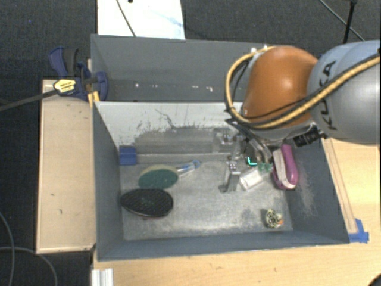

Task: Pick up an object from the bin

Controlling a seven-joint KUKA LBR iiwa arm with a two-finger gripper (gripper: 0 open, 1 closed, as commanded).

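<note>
Arm (pixel 351 94) reaching in from right, tool (pixel 230 180) low beside white item (pixel 251 180), grip cannot tell

Grey arm (pixel 354 100), orange wrist cover (pixel 277 82), looping black-yellow cables (pixel 228 88).

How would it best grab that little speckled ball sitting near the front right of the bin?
Pinch the small speckled ball across its middle, coming straight down: it looks roundish and sits alone on the grey metal bin floor, so probably any side has room.
</note>
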